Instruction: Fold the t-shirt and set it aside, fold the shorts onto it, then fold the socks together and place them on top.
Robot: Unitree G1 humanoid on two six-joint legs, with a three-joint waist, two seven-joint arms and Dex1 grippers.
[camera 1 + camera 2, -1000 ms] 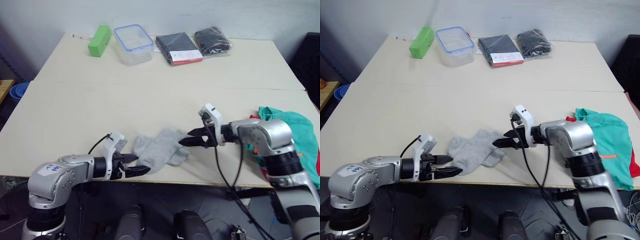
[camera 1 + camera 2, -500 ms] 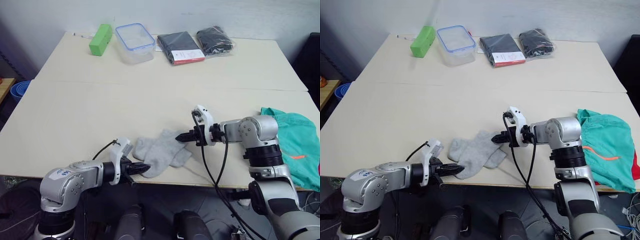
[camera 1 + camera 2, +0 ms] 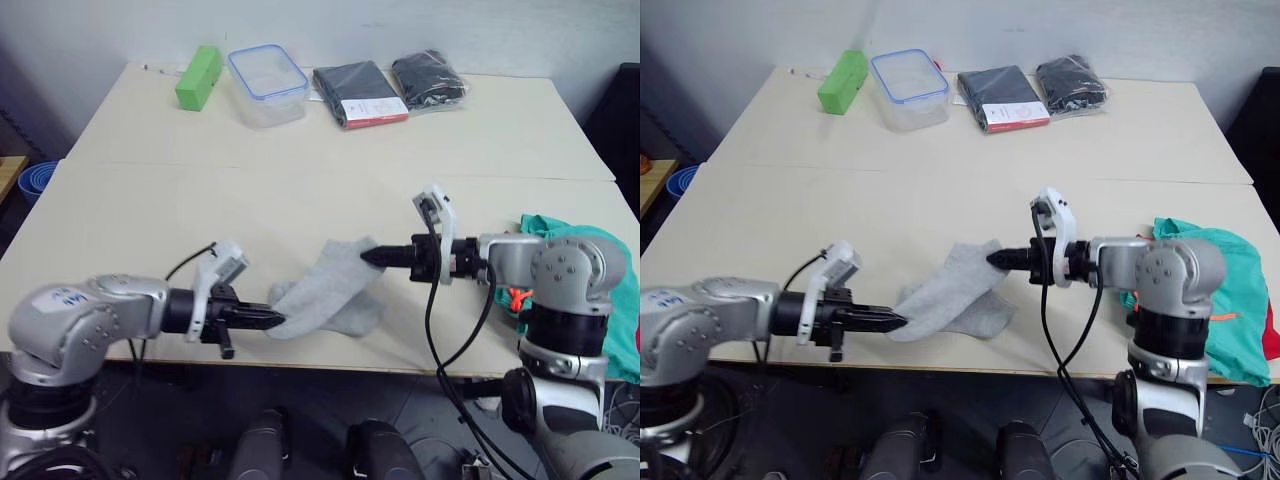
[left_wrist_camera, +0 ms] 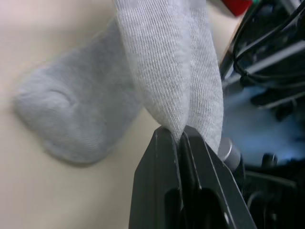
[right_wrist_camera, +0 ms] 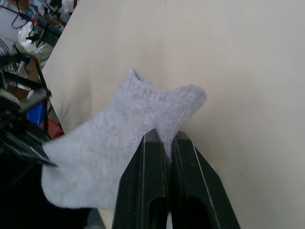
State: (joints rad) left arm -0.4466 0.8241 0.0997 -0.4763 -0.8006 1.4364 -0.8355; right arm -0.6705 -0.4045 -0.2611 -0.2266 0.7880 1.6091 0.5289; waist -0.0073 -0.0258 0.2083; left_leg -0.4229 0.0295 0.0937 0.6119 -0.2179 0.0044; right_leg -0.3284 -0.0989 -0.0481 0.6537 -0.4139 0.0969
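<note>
Near the front edge of a pale table [image 3: 150,200], the left gripper [image 3: 272,319] is clamped on one end of the grey socks [image 3: 325,290]. The socks stretch between both grippers, one sock lifted off the tabletop, the other lying flat beneath it. The right gripper [image 3: 372,257] pinches the opposite end. At the table's right edge lie teal shorts [image 3: 595,250] over a red t-shirt [image 3: 1267,335].

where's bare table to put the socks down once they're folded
The wide middle of the table is bare, between the back row (green block, plastic box, black packs) and the socks. The right edge is crowded by the shorts.
</note>
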